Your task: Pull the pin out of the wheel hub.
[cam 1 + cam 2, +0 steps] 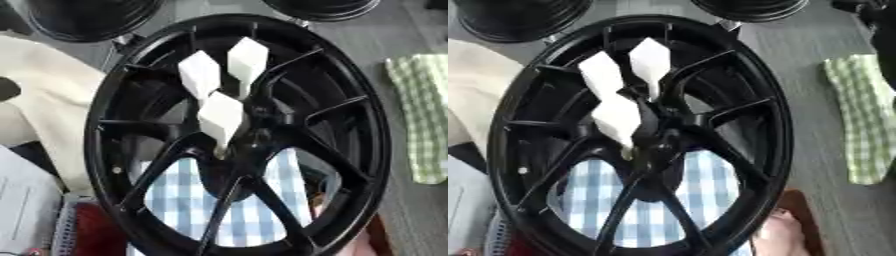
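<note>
Hands show in neither view, so whether their fingers are apart or together cannot be told; a cream cloth (48,95) lies at the left; the black spoked metal wheel hub (112,150) fills the middle, three white faceted pins (219,117) clustered at its centre, blue-and-white checked cloth (179,200) beneath; a green checked cloth (424,115) lies right; the dark shape (878,20) above it is perhaps an arm.

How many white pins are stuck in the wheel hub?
3: upper-left pin, upper-right pin, and lower pin nearest the wheel hub centre. Others may hide behind the spokes.
</note>
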Tool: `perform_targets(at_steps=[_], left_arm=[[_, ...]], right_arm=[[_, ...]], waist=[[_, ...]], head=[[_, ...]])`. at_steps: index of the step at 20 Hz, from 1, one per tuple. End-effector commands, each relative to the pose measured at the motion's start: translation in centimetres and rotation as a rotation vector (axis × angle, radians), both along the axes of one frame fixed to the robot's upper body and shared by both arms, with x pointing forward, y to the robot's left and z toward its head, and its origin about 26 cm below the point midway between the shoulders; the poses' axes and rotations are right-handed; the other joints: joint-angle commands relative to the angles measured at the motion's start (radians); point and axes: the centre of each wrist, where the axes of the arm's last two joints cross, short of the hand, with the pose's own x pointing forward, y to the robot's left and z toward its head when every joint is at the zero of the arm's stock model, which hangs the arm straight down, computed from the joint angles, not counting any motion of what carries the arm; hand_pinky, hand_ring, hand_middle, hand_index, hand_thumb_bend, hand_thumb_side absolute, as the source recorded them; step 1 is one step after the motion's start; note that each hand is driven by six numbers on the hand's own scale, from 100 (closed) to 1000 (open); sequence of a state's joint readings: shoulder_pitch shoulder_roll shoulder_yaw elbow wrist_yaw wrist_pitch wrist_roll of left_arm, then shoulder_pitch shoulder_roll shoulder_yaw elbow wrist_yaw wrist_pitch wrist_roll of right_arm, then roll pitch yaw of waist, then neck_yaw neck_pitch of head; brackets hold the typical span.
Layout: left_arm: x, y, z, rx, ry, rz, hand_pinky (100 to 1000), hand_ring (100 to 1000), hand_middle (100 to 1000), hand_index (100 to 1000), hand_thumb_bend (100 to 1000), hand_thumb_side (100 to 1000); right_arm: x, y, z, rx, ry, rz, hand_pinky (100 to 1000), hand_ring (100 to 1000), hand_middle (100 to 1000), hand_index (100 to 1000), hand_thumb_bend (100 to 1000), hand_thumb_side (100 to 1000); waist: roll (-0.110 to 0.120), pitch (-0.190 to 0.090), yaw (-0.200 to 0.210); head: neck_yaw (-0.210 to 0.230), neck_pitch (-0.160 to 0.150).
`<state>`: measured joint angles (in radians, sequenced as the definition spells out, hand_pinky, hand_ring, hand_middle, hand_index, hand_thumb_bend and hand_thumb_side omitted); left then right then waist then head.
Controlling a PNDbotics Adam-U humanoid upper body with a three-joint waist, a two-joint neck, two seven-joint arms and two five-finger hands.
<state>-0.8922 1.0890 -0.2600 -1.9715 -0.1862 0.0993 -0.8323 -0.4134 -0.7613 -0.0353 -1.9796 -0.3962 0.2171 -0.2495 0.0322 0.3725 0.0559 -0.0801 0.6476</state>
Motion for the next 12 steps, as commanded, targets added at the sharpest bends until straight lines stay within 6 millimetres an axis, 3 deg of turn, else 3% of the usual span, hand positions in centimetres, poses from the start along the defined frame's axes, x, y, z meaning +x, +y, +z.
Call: perform_targets(at_steps=[1, 12], left_arm=[[0.4, -1.0, 0.7, 0.026, 0.005, -0.027, 814, 792, 748, 840, 365, 646], [2.5, -4.3, 1.2, 0.024, 0.023, -0.177, 825, 803, 765, 858, 387, 564]], right_arm=[[-0.4, 0.2, 1.0, -0.024, -0.030, 0.011, 856, 737, 622, 682, 100, 638], [-0.3, 0.8, 0.9, -0.014, -0.022, 0.037, 856, 736, 621, 682, 100, 649]], waist=[[-0.002, -0.018, -0.003], [0.011, -0.011, -0.032]], head=[[0.008, -0.018], [0.035, -0.038]])
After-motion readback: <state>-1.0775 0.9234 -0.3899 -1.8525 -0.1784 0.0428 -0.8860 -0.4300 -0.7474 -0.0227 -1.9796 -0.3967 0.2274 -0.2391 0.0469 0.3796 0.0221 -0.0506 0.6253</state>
